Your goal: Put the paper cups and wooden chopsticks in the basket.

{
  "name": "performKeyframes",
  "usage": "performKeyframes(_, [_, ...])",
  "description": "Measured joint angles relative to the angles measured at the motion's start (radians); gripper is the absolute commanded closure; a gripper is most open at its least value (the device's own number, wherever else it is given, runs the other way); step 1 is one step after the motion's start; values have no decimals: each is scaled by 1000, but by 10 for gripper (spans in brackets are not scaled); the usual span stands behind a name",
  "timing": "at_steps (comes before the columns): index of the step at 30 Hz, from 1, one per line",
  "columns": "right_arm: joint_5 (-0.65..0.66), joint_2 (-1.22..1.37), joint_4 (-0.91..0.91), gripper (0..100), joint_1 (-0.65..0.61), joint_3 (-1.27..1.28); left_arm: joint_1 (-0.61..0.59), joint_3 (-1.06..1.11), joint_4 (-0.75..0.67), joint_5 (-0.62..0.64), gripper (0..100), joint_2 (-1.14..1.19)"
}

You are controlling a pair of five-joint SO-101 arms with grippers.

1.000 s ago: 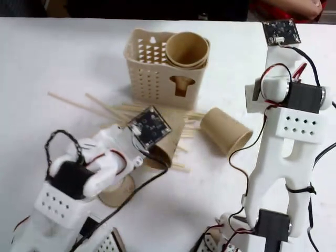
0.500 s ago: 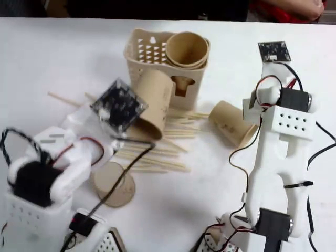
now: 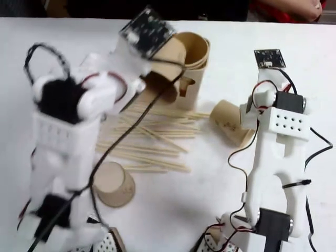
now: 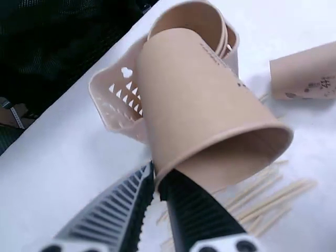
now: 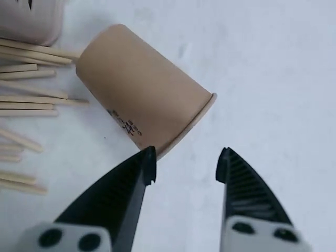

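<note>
Well: left gripper (image 4: 156,181) clamped on cup (image 4: 205,115) rim, cup tilted, close over basket (image 4: 118,102). Risk: thin pinch slips, or cup catches stacked cups (image 4: 197,21) already inside (little room there). Right gripper (image 5: 186,163) spread beside lying cup (image 5: 139,107); chopsticks (image 3: 152,142) crowd basket side, bare table beyond.

Nested cups (image 3: 191,47) fill one end of basket (image 4: 118,102); other end open; chopsticks (image 3: 152,139) strewn in front.

This is looking like a robotics lab bench: a left arm (image 3: 58,136) and right arm (image 3: 278,157) of white printed parts are sitting on a plain white table (image 3: 215,178), carrying bare circuit boards (image 3: 270,58) and loose wires (image 3: 237,157)
</note>
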Motion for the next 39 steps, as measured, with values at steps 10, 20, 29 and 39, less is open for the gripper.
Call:
performKeyframes(10, [0, 0, -6, 800, 0, 2, 2, -388, 9, 0, 972, 379])
performKeyframes(20, [0, 0, -6, 800, 29, 2, 3, -502, 9, 29, 844, 470])
performKeyframes(29, [0, 0, -6, 800, 29, 2, 3, -554, -48, 86, 844, 474])
performKeyframes(39, [0, 0, -6, 800, 29, 2, 0, -555, -189, 89, 845, 542])
